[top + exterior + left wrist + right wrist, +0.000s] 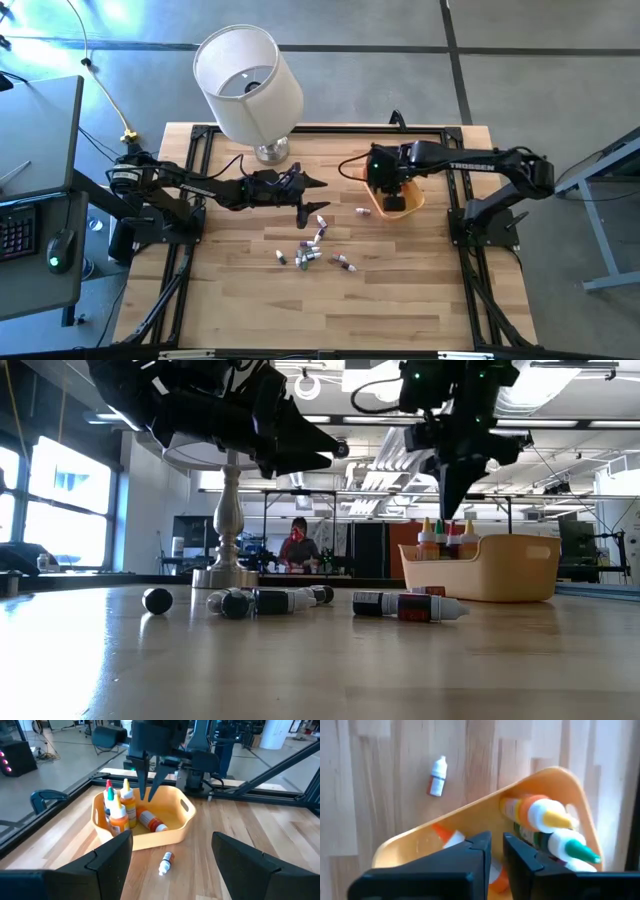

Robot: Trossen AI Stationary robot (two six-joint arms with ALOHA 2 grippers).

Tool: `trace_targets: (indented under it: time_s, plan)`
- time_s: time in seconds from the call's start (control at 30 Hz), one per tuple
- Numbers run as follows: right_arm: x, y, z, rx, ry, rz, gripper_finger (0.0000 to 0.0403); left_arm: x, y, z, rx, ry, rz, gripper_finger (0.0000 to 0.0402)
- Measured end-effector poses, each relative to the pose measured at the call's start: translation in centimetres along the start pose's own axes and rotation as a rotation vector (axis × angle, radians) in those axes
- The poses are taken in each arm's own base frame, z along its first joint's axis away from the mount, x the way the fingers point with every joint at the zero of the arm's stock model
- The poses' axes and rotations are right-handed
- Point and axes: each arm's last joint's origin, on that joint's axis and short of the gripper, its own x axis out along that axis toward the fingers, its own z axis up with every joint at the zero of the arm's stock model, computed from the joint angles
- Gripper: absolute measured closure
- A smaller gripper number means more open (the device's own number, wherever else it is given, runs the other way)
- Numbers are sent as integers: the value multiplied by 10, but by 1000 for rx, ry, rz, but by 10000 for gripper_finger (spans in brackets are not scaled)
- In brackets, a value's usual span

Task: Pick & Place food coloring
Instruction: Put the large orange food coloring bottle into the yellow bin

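While most of the small dropper bottles point(312, 250) lie scattered on their sides on the bare table point(240, 310) in front of the arms, one stray bottle point(361, 211) lies alone just beside the orange bowl point(412, 203), on the side toward the left arm. In the left wrist view this stray bottle point(165, 862) lies flat with its white cap pointing toward that camera, so its long axis runs roughly toward the left gripper. A few bottles already sit in the bowl — some upright against one wall, one lying on the floor of it.

The right gripper point(392, 190) hangs over the bowl, its fingers narrowed to a slim gap with nothing visible between them. The left gripper point(308, 208) hovers above the table between the lamp point(248, 85) and the scatter, fingers spread wide and empty.

Judgement: the scatter lies nearer the left gripper; the stray bottle lies near both.

The low view shows the bottles resting flat and both grippers clear of the tabletop — the high view cannot confirm that height. The right wrist view shows the narrow gap between its fingers point(470, 851), above the bowl's rim.
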Motion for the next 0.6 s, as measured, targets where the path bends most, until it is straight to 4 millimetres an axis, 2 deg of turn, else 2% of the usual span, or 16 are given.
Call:
trace_targets:
  time_s: [0.13, 0.3, 0.5, 0.6]
  plan:
    - [13, 4, -8, -29, 28, 21, 321, 0, 0, 0, -9, 2, -2, 133]
    - [41, 14, -32, -92, 110, 62, 263, 0, 0, 0, -10, -1, -2, 133]
    - [74, 19, -48, -230, 25, -25, 218, 0, 0, 1, -11, -13, -3, 133]
    - [82, 18, -57, -238, 9, 15, 208, 0, 0, 1, -11, -14, -2, 133]
